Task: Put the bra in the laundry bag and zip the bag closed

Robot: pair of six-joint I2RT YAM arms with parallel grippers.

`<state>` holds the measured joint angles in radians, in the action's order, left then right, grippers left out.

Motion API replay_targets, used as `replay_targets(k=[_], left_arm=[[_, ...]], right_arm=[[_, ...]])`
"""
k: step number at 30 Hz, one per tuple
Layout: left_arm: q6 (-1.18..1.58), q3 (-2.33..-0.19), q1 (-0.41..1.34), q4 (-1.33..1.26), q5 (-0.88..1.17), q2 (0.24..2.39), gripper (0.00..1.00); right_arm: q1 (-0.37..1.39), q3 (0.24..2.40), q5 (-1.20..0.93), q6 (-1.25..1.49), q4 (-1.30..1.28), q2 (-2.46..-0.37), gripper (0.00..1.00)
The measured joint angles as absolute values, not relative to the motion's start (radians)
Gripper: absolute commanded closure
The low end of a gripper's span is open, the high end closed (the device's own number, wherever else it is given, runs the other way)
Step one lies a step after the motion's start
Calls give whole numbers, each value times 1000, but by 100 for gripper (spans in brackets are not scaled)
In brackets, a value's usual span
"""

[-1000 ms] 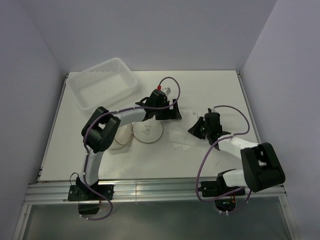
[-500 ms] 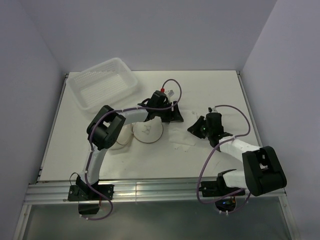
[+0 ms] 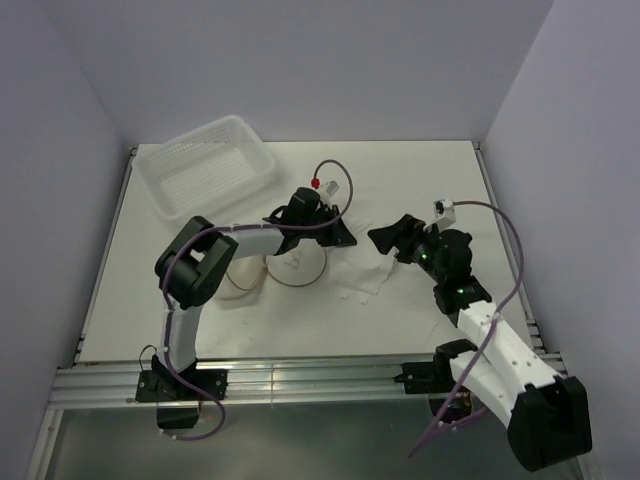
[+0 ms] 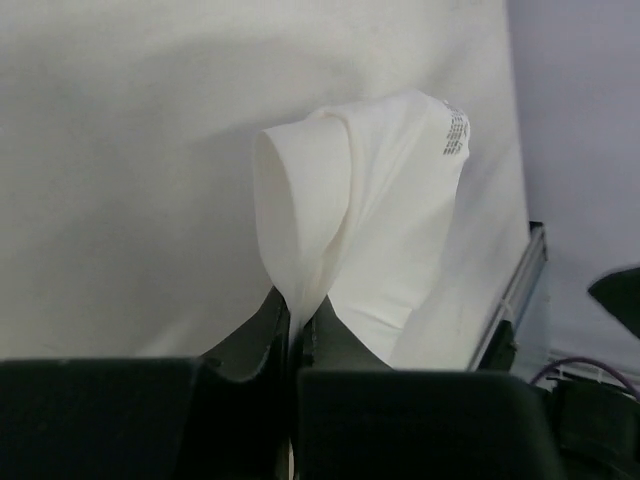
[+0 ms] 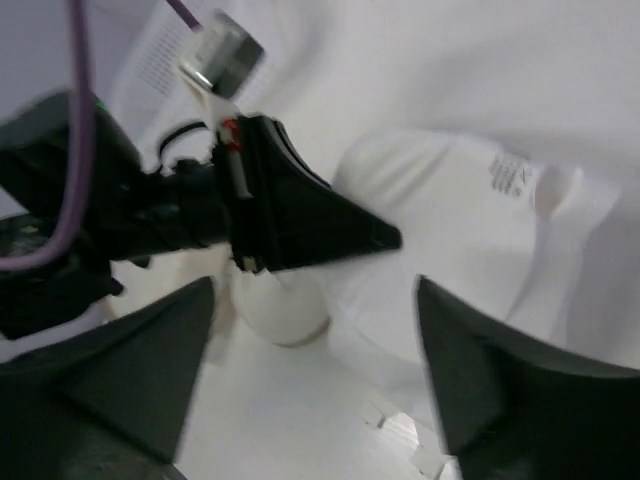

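Observation:
The bra (image 4: 370, 220) is a pale cream padded garment with a printed label, and my left gripper (image 4: 297, 325) is shut on a fold of it. From above, the bra (image 3: 365, 275) lies partly on the table just right of the left gripper (image 3: 340, 235). The laundry bag (image 3: 295, 265), a white round pouch with a small dark icon, sits under the left arm's wrist. My right gripper (image 3: 385, 240) hangs open above the bra's right side, holding nothing. The right wrist view looks down between open fingers (image 5: 130, 370) onto the bra (image 5: 480, 230), the laundry bag (image 5: 280, 310) and the left gripper (image 5: 330, 235).
A rectangular perforated white plastic basket (image 3: 208, 165) stands at the back left of the table (image 3: 430, 170). Purple cables loop over both arms. An aluminium rail (image 3: 300, 380) runs along the table's near edge.
The left gripper has closed onto the bra. The right gripper has opened, let go of the bra, and risen almost straight up.

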<state>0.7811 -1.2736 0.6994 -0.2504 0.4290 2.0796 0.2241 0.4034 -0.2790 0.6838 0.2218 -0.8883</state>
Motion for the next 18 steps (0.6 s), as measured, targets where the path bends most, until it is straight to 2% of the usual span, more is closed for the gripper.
replay_targets(k=[7,13,18], left_arm=[[791,-1154,699,-385,428,1777,100],[771,-1109,699,-423,420,1545,100],[737,-1054,699,-381,387,1442,100]], right_arm=[[224,423,-257,601,228,-654,0],[223,445,-254,510,198,-575,0],[223,467,-297,469,194,-547,0]])
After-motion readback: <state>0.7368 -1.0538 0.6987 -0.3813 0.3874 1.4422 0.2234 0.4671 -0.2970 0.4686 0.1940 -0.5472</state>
